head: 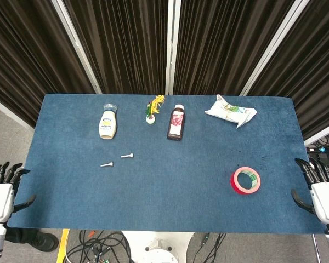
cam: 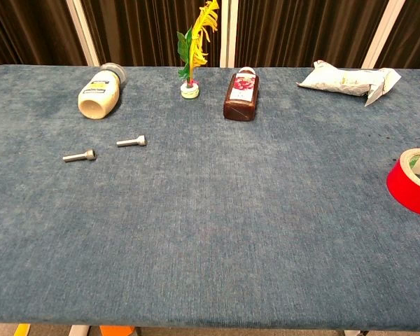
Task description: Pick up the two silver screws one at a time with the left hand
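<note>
Two silver screws lie on the blue table left of centre: one screw (head: 106,164) (cam: 80,156) nearer the front left, the other screw (head: 126,156) (cam: 131,142) a little behind and to its right. They lie apart, each on its side. My left hand (head: 1,189) hangs off the table's front left corner, fingers spread, holding nothing, well away from the screws. Off the front right corner my right hand (head: 320,187) is likewise open and empty. Neither hand shows in the chest view.
At the back lie a cream bottle (head: 107,123) (cam: 99,93), a small yellow-green flower ornament (head: 152,109) (cam: 193,49), a dark red bottle (head: 176,123) (cam: 241,95) and a white packet (head: 230,111) (cam: 346,78). A red tape roll (head: 246,180) (cam: 414,180) sits at the front right.
</note>
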Available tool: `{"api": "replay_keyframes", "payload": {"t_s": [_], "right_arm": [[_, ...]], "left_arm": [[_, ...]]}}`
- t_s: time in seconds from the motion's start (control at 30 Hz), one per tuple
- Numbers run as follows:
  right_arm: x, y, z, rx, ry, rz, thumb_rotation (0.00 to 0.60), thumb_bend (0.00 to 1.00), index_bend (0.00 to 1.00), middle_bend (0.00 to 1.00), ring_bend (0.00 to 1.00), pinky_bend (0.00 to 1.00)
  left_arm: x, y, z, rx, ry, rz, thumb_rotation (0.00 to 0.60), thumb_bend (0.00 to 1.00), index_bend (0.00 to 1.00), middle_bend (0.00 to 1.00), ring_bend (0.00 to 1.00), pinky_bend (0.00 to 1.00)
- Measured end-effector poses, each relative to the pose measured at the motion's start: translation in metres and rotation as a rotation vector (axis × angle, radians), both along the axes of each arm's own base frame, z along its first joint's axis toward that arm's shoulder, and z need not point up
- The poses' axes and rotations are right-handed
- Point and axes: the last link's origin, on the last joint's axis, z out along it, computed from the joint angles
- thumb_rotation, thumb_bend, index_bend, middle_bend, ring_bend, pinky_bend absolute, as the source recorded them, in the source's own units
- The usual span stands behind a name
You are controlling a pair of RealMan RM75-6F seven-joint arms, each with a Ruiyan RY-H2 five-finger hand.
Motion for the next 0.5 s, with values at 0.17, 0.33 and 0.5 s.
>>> {"api": "replay_keyframes", "payload": {"t_s": [0.17, 0.33, 0.5], "right_arm": [[0.003, -0.009, -0.005, 0.028, 0.0, 0.013, 0.6, 0.28, 0.06, 0.12, 0.0, 0.04], [0.005, -0.013, -0.008, 0.038, -0.004, 0.025, 0.6, 0.28, 0.06, 0.12, 0.0, 0.04], [0.003, -0.012, -0.007, 0.028, -0.012, 0.021, 0.6, 0.28, 0.06, 0.12, 0.0, 0.04]], "left_arm": [[-0.002, -0.004, 0.001, 0.01, -0.004, 0.019, 0.6, 0.16, 0.27, 0.14, 0.0, 0.0], [-0.001, -0.006, 0.001, 0.012, -0.009, 0.025, 0.6, 0.16, 0.27, 0.14, 0.0, 0.0], [0.0, -0.005, 0.002, 0.01, -0.007, 0.015, 0.6, 0.16, 0.27, 0.14, 0.0, 0.0]]}}
